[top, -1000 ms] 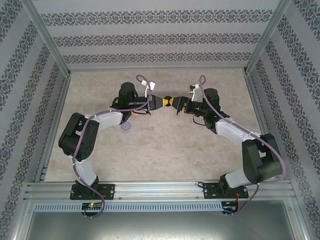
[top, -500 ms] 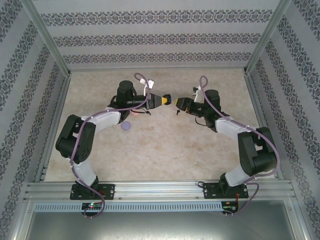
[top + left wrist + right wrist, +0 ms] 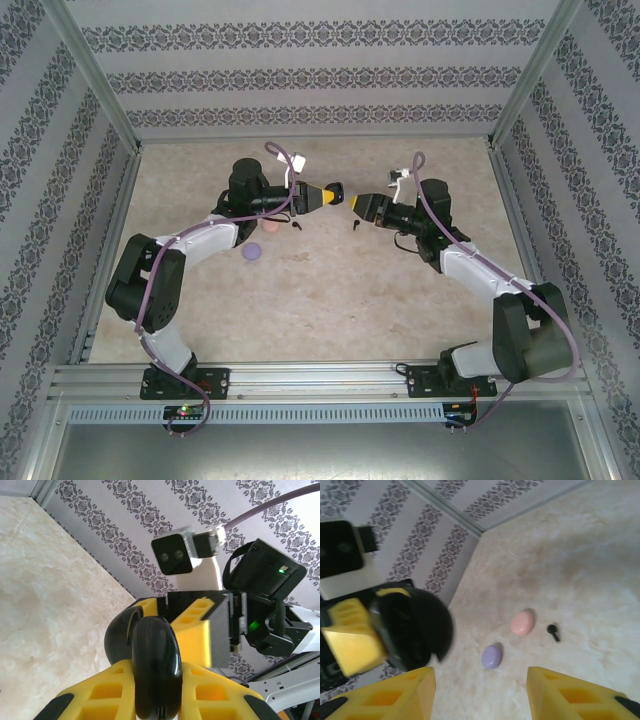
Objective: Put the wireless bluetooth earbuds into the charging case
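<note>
Walled table [image 3: 330, 300], left claw [image 3: 333, 193] clamping case [image 3: 152, 655]

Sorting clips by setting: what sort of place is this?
Probably a purpose-built robot test cell, not a home: an aluminium frame holds wallpaper-patterned panels around a marble-look tabletop, with a left arm and right arm bolted to a rail at its near edge.

Yellow-fingered left gripper [image 3: 154, 692] clamped on black charging case [image 3: 152, 660], right gripper [image 3: 192, 630] beyond, beige table [image 3: 40, 580], patterned wall [image 3: 130, 525]
</note>
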